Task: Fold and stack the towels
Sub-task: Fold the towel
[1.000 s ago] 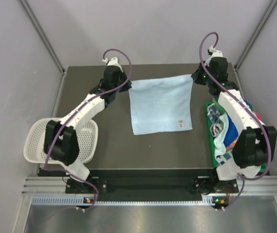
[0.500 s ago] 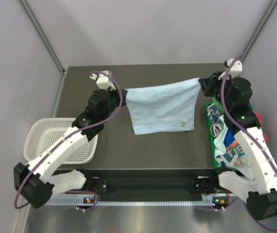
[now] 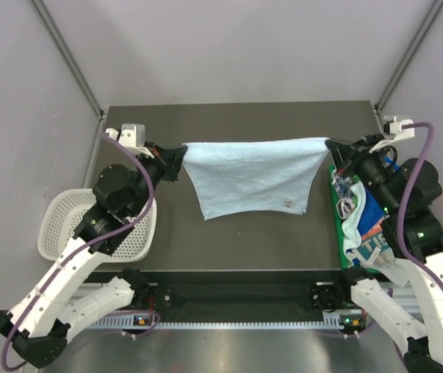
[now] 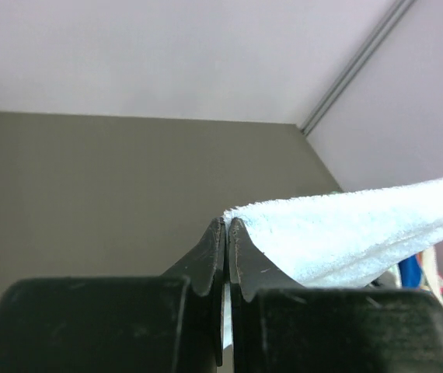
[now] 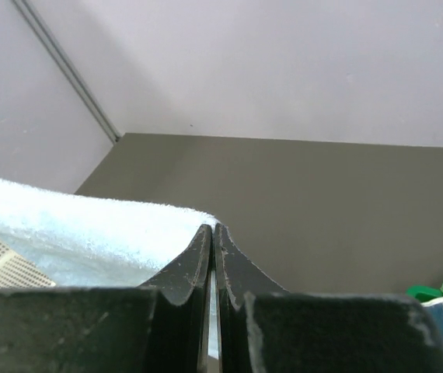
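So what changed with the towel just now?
The left end effector and right end effector, each shut on a corner, lifted the far edge of the pale blue towel, stretched between them, and drew it nearer. Basket and tray of towels stayed put.

Even soft lighting, faint shadows, sharp focus

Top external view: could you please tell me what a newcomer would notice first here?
The pale blue towel is held taut across the middle of the table, its far corners pinched by the left gripper and right gripper. A colourful heap of towels lies on the green tray at the right edge; a white mesh basket sits at the left.
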`<state>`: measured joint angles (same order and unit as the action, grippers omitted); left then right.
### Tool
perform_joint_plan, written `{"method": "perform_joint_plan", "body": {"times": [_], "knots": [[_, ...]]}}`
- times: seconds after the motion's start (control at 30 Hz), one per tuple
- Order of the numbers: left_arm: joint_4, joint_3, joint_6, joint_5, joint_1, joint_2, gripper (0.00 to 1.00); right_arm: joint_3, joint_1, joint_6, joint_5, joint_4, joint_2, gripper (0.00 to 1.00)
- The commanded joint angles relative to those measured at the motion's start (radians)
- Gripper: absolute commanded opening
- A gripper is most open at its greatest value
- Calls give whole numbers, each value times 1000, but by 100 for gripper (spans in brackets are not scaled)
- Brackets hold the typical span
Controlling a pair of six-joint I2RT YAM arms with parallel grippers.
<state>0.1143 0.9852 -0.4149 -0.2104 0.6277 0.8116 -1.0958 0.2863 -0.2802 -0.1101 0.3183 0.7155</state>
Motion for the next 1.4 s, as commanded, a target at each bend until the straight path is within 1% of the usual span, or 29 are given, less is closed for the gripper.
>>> {"method": "perform_joint_plan", "body": {"times": [0.0, 0.2, 0.27, 0.33, 0.47, 0.5, 0.6, 0.7, 0.9, 1.03, 1.1, 1.13, 1.27, 1.37], "knots": [[45, 93, 42, 48, -2, -44, 0, -94, 7, 10, -5, 30, -53, 1], [131, 202, 25, 74, -3, -77, 0, -199, 5, -22, -36, 94, -82, 2], [171, 231, 1, 63, -3, -69, 0, -239, 7, -37, -42, 111, -71, 2], [208, 291, -27, 45, -3, -32, 0, -268, 5, -56, -51, 133, -57, 2], [243, 331, -56, -17, -3, 52, 0, -262, 5, -59, -28, 130, -12, 2], [248, 345, -58, -15, -3, 82, 0, -257, 5, -57, -25, 125, -5, 1], [203, 330, -51, 23, -3, 89, 0, -219, 7, -50, -36, 74, -17, 1], [225, 359, -24, 29, -2, 98, 0, -217, 5, -33, -48, 84, -19, 1], [262, 354, -5, 123, -2, 29, 0, -205, 7, -30, -89, 96, -53, 1], [289, 328, -13, 198, -2, -29, 0, -199, 5, -36, -131, 123, -97, 1], [298, 305, -21, 204, -3, -69, 0, -196, 7, -43, -141, 137, -134, 1], [301, 294, -30, 247, -2, -86, 0, -191, 5, -50, -154, 145, -160, 1], [318, 279, -53, 267, -3, -138, 0, -190, 7, -74, -174, 163, -202, 1], [332, 293, -59, 261, -3, -147, 0, -199, 5, -86, -180, 166, -208, 1]]}}
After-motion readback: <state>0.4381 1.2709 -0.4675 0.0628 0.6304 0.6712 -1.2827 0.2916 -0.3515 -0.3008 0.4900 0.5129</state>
